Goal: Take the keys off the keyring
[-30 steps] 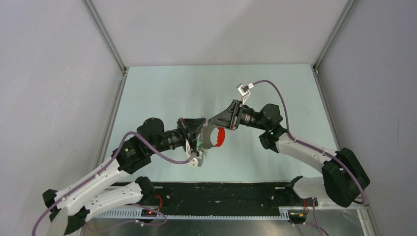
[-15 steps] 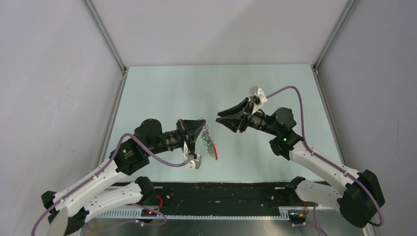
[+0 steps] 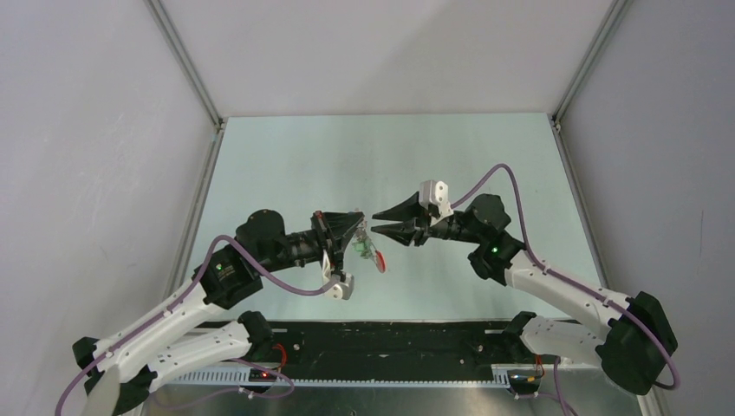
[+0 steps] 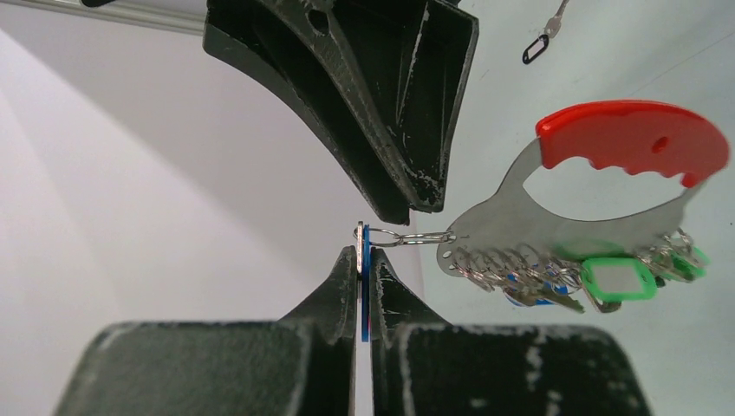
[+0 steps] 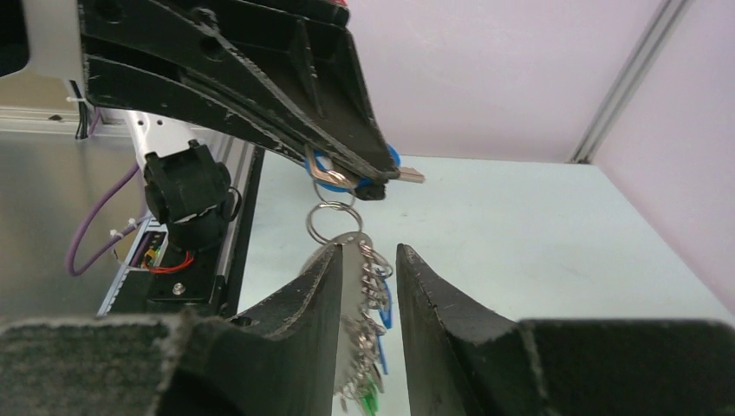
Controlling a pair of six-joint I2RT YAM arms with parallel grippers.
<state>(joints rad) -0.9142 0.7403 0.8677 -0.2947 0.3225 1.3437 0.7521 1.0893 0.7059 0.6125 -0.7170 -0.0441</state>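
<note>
Left tool (image 4: 362,260): closed on the blue key (image 5: 407,176), held up off the tabletop (image 3: 295,165).
Keyring (image 4: 520,227): hangs from that key by a small ring, red grip outermost.
Keys (image 4: 555,290): bunched along its lower edge.
Right tool (image 5: 368,251): open, fingertips still short of the keyring.
Next step, likely: clamp the plate close to the small ring, missing the loose keys, then pull steadily.
Change: half a second ago the right tool stood apart; now it is closer, still short of the bunch.

Bright even overhead light, soft faint shadows, wrist views blurred up close, backgrounds sharp
</note>
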